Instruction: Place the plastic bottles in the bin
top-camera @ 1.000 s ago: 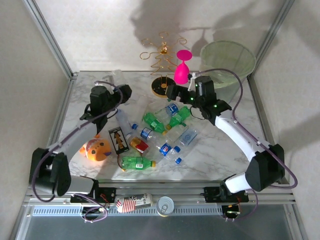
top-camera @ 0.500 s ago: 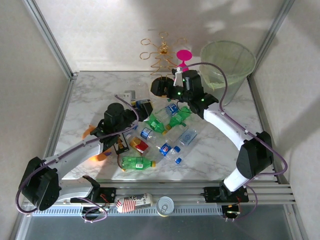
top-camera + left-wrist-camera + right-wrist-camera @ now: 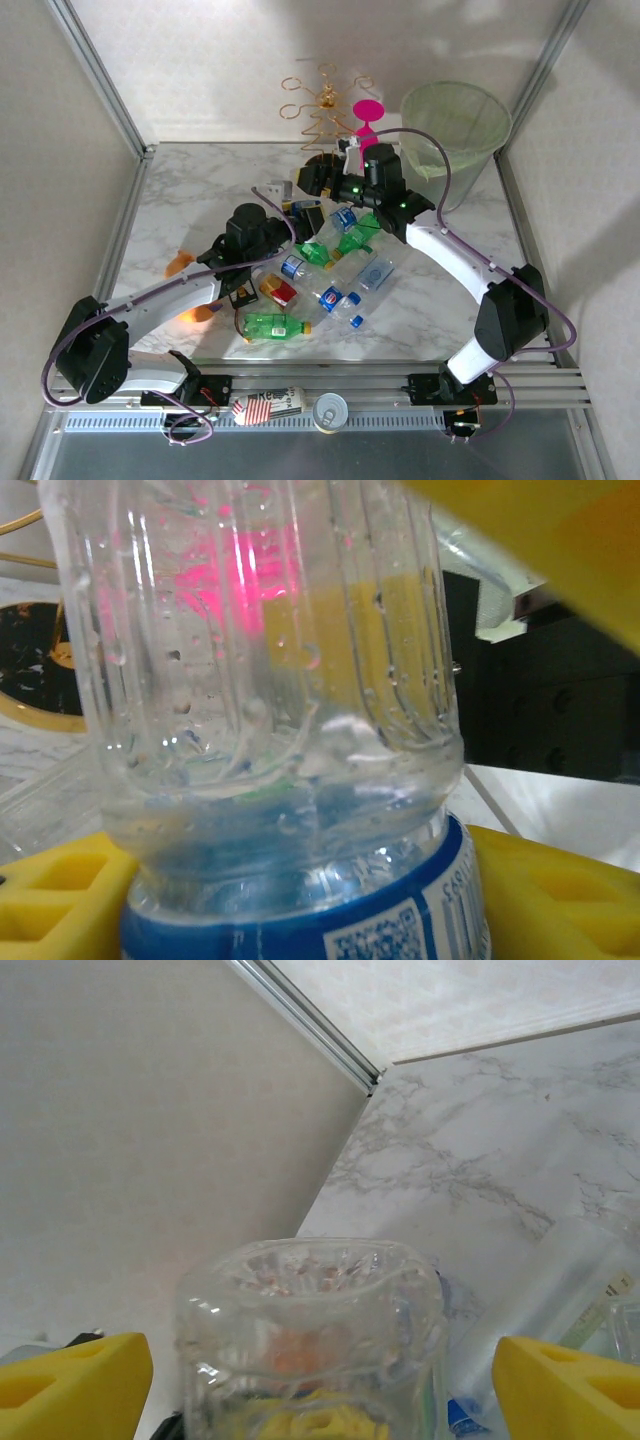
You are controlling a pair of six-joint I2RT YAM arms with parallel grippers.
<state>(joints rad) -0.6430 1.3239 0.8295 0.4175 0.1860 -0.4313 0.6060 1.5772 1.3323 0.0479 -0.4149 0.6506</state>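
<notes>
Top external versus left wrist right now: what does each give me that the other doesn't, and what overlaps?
Top external adds the bin at the far right corner, lined with a pale bag, and the loose bottles piled mid-table. Left wrist adds close detail: droplets inside the clear bottle, its blue label with a printed code, and the yellow fingers it sits between. Both show that clear bottle held in the left tool, plus the gold rack beyond.

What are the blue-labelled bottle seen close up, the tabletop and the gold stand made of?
Bottle: clear glossy plastic, it seems: ribbed see-through walls, droplets inside, blue printed label. Tabletop: white with grey veins, marble or a marble-look laminate. Stand: thin gold wire, probably metal.
</notes>
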